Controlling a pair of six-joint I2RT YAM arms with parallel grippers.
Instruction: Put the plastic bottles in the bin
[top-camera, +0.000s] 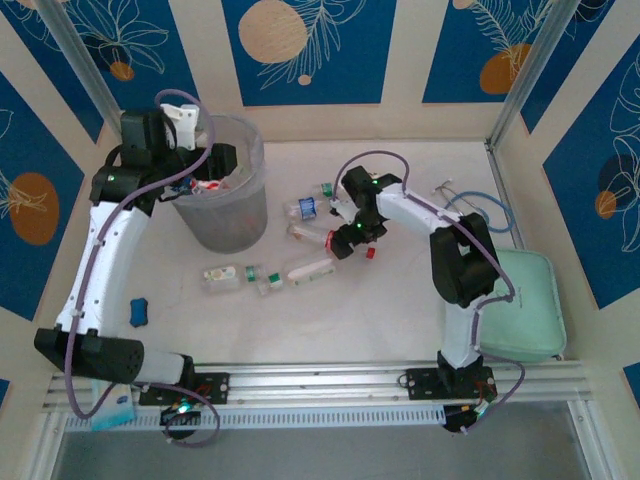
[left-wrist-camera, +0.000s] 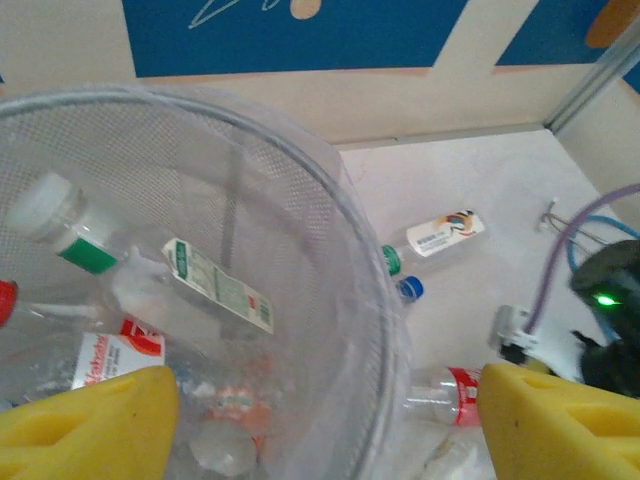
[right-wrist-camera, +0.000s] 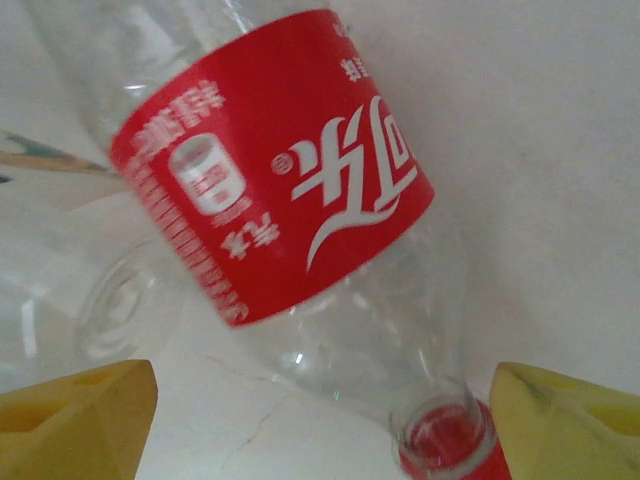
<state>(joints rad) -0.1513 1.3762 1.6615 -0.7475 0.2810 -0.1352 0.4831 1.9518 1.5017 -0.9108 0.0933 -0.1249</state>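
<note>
Metal rail (top-camera: 330, 378) at near edge, white worktop (top-camera: 380, 320) behind it; loose bottles (top-camera: 310, 268) mid-worktop, right pincer (right-wrist-camera: 320, 425) spread either side of a red-label bottle (right-wrist-camera: 280, 170). Further back-left, left pincer (left-wrist-camera: 325, 425) spread over the bin (left-wrist-camera: 335, 190), more bottles (left-wrist-camera: 130, 270) inside. Blue-and-cream wall panels (top-camera: 300, 50) behind

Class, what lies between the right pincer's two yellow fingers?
The red-capped neck of a red-labelled plastic bottle lying on the white table, in the right wrist view; the right pincer stands open either side.

One bin (top-camera: 247, 222); roughly ten bottles (top-camera: 222, 277)
</note>
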